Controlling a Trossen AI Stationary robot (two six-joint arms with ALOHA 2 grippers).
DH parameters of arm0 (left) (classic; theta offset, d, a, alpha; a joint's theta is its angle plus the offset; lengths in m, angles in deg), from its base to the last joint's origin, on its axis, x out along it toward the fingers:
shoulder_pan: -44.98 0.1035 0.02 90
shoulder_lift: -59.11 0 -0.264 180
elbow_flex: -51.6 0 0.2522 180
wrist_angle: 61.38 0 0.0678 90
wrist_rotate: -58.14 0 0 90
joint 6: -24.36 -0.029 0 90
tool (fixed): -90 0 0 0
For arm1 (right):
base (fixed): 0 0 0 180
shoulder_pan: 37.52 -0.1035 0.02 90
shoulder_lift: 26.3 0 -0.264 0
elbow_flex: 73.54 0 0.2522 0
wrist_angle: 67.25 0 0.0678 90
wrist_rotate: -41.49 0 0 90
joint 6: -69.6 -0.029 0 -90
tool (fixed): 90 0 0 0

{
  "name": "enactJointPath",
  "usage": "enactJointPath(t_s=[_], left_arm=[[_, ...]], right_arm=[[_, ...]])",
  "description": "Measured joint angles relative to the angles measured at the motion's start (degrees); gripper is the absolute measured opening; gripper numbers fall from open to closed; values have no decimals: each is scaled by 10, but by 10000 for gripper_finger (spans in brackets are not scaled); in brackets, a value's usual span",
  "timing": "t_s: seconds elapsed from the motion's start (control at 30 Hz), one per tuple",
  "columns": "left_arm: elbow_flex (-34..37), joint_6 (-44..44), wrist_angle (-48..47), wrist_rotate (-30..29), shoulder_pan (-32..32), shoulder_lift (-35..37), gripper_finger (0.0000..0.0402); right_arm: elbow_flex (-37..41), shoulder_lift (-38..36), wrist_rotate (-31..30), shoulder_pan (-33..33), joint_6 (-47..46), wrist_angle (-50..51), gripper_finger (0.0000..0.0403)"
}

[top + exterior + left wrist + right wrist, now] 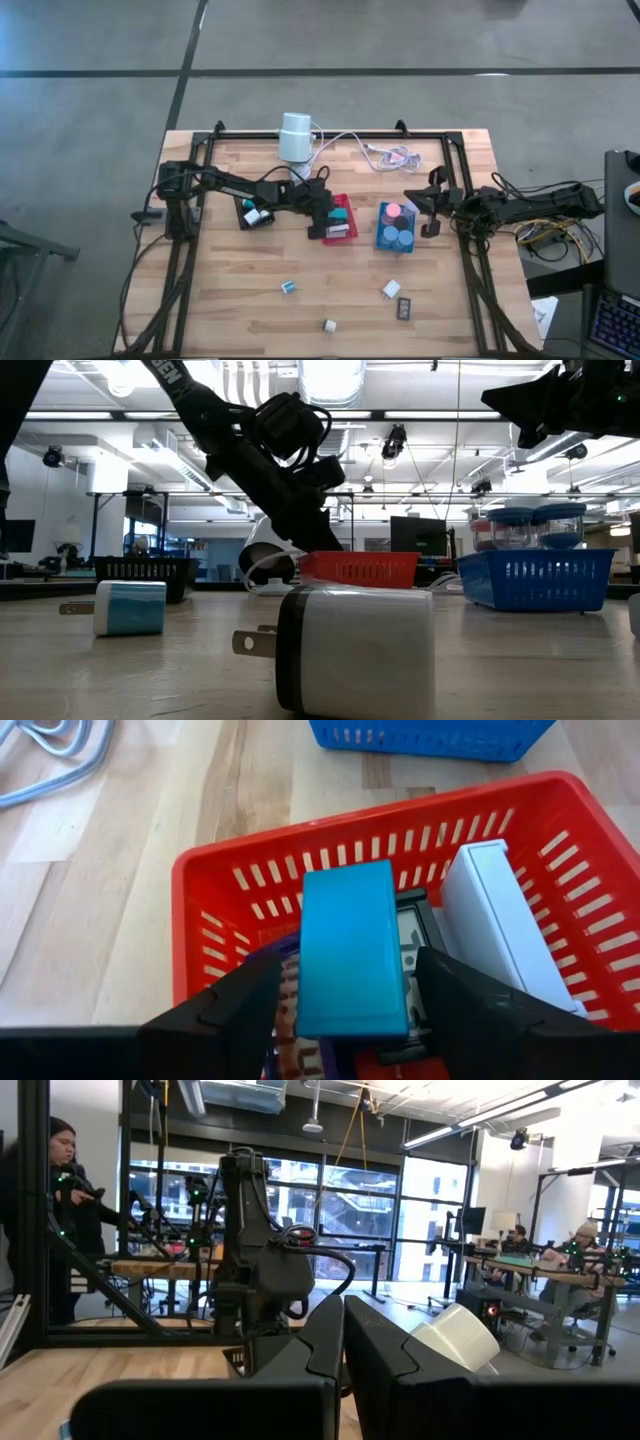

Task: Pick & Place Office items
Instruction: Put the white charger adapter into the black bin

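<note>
Wooden table (240, 300), blue tray (397, 228) holding round lidded jars, red tray (338, 221) holding white block (500, 920), left gripper (345, 995) over red tray, fingers spread beside teal block (350, 950), right gripper (343, 1342) pressed together, raised beside blue tray.

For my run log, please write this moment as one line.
left gripper: open over red tray | teal block: between fingers, in tray | right gripper: shut, waits beside blue tray
</note>
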Motion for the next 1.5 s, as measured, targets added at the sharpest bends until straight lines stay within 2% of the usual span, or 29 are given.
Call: enactJointPath(t_s=[0.43, 0.67, 0.87, 1.03, 1.4, 1.5], left_arm=[[1, -15, 0, -2, 0, 14, 238], [3, -25, -47, -3, 0, 89, 238], [15, -34, -110, -4, -4, 199, 230], [57, -41, -119, -4, -9, 313, 186], [213, -34, -113, -7, -9, 580, 27], [259, -28, -91, -7, -9, 648, 5]], right_arm=[[0, 0, 0, 0, 0, 0, 8], [0, 0, 0, 0, -2, 1, 8], [0, 0, 0, 0, -2, 1, 8], [0, 0, 0, 0, -2, 1, 8], [0, 10, 0, 0, -5, -1, 8], [0, 11, 0, 0, -4, 0, 8]])
